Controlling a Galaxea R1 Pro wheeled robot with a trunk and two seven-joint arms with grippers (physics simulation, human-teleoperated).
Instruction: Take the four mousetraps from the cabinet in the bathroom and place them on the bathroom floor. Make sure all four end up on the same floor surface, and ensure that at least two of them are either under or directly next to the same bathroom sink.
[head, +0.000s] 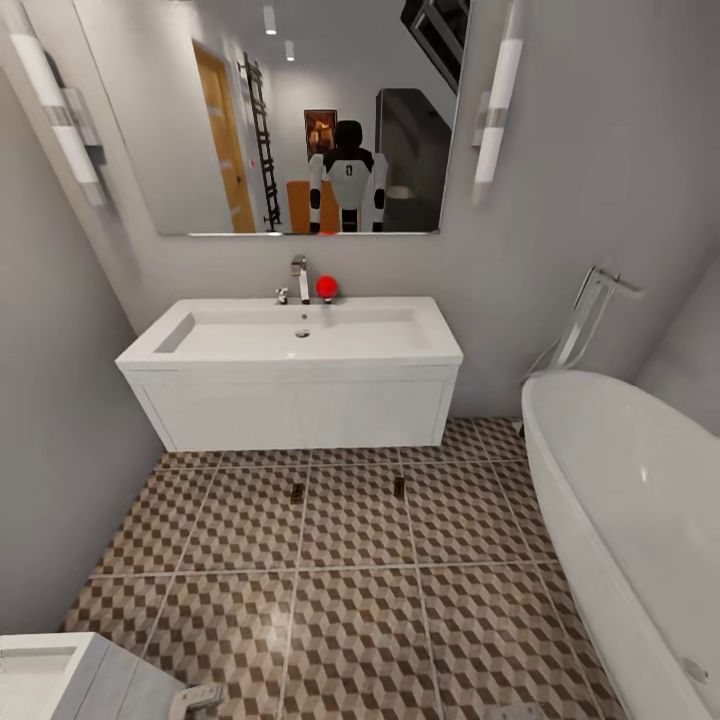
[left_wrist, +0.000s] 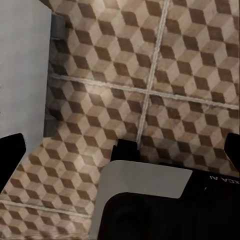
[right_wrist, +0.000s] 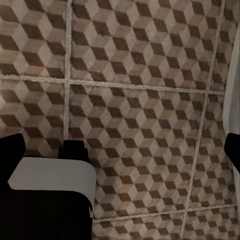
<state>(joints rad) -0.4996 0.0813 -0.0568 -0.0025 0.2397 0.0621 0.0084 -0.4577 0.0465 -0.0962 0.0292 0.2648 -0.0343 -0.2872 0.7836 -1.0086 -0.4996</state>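
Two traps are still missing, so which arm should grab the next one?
Neither is ahead, I think: the left gripper and right gripper both hang open and empty over the bathroom floor.

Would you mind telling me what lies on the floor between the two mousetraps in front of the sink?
Nothing: in the head view, only bare patterned bathroom floor separates the left mousetrap from the right mousetrap before the sink.

Only one piece of lettering can be made out: in the left wrist view, pale capitals reading roughly "XEA" are seen upside down on the dark robot body (left_wrist: 220, 181), cut off by the picture's edge. No other text, label or number can be read.
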